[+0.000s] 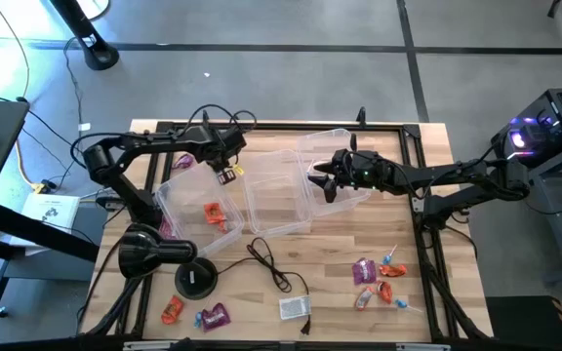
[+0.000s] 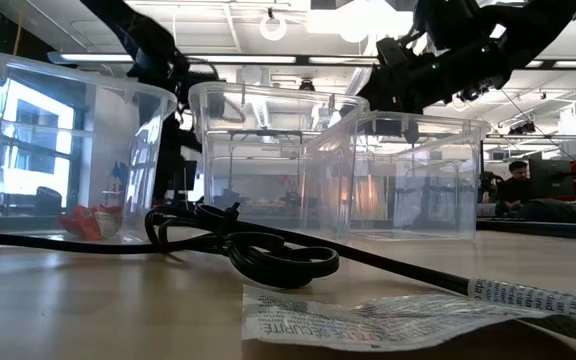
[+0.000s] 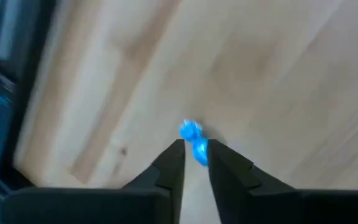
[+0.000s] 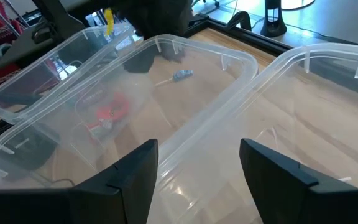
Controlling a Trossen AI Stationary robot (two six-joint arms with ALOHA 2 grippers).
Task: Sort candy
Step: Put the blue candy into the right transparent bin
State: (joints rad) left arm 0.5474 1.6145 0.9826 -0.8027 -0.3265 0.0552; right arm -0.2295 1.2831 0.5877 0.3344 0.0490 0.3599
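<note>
My left gripper (image 1: 224, 166) hangs over the far ends of the left bin (image 1: 169, 210) and the middle bin (image 1: 279, 200), slightly open above a light blue candy (image 3: 191, 137). My right gripper (image 1: 322, 181) is open above the wall between the middle bin and the right bin (image 1: 328, 141) and touches nothing. An orange-red candy (image 1: 213, 214) lies on the left bin's floor. In the right wrist view a light blue candy (image 4: 182, 74) shows through the clear middle bin, under the left gripper; whether it is the one at that gripper's fingertips I cannot tell. Loose candies (image 1: 379, 278) lie on the table's near right. My left gripper has the light blue candy below its two fingertips (image 3: 176, 155). The wrapper (image 3: 189, 129) shows past the fingertips. The candy lies on the bare wood.
An orange-red candy (image 1: 172, 310) and a purple candy (image 1: 213, 317) lie near the near left corner. A small white paper label on a black cable (image 1: 266, 258) lies in front of the bins. A black lamp-like object (image 1: 164, 249) stands near the left.
</note>
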